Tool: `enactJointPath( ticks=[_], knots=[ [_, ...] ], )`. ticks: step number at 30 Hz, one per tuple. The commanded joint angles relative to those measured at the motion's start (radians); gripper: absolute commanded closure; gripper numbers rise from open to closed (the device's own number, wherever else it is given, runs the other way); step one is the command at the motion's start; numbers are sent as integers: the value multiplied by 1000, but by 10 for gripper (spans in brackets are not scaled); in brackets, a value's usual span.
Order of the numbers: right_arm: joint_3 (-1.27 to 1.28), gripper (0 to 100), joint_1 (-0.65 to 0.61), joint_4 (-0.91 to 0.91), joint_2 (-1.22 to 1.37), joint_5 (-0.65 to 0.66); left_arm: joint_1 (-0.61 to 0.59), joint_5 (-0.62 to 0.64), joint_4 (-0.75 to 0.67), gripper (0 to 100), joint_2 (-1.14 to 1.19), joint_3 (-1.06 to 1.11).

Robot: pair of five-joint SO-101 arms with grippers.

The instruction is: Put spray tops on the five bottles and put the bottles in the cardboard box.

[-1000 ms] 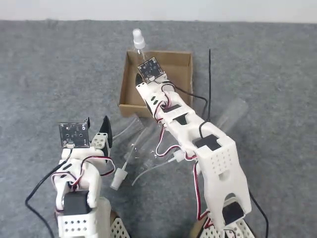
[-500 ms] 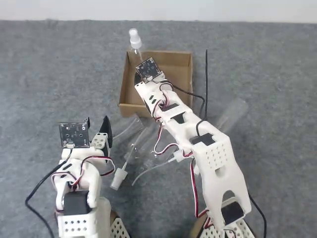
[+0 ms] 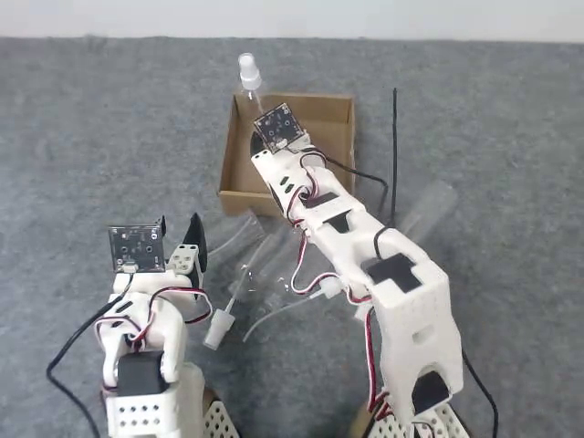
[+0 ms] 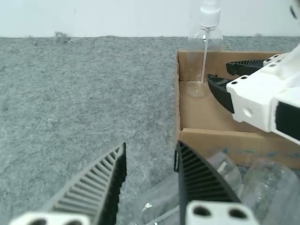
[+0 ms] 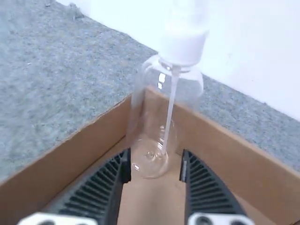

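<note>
R pincer edged right; grey carpet, white wall behind.

left arm: folded back close to its base
left gripper: fingers spread wide
right arm: stretched way out forward
right gripper: fingers parted too

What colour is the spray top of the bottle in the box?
White spray top; right wrist view.

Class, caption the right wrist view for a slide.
Open pincer facing a spray-topped bottle upright in the cardboard box.
</note>
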Motion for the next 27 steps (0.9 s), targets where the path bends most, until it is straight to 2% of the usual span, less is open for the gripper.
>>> enactJointPath(
  ticks=[1, 20, 27],
  knots=[
    [20, 876, -4, -1, -127, 6, -6, -11, -34, 837, -15, -5],
    [270, 875, -12, 16, -420, 6, -6, -11, -34, 837, -15, -5],
    [273, 875, -12, 245, -579, 3, -8, -11, -34, 837, -15, -5]
  ],
)
